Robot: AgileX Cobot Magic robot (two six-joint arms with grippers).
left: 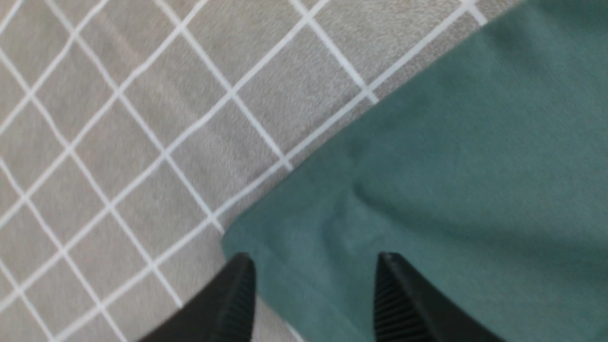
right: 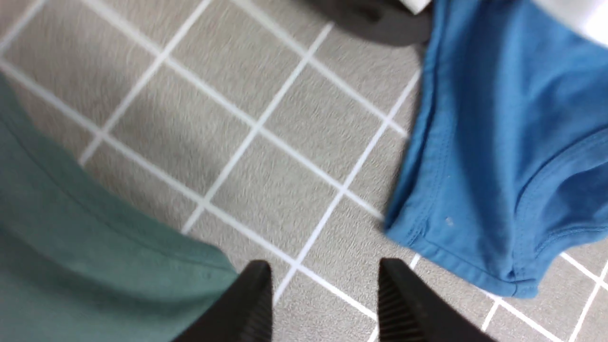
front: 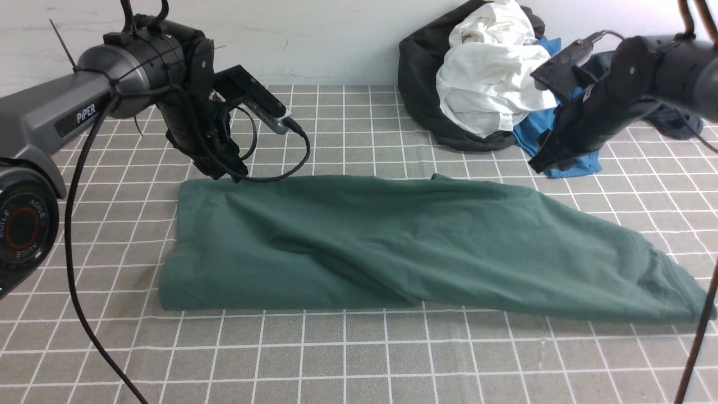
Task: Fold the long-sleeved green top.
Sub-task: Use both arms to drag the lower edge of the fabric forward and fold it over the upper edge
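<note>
Your green long-sleeved top (front: 392,247) lies as a long band on the gridded table cover (front: 359,359), its long axis running side to side, from the left arm's side across to the right arm's. The left gripper (left: 313,270) is poised at the band's far left corner, so the cloth stretches away from it toward the robot and off to the right. Its jaws are parted and straddle the corner edge, one finger over green and one over bare cover; they pinch nothing, and the tips are clear of the fabric. The right gripper (right: 325,275) sits beyond the far edge, over bare cover between the top and the blue shirt (right: 498,142), with its jaws apart and empty. Neither arm has a hold, and the left is nearer one.
</note>
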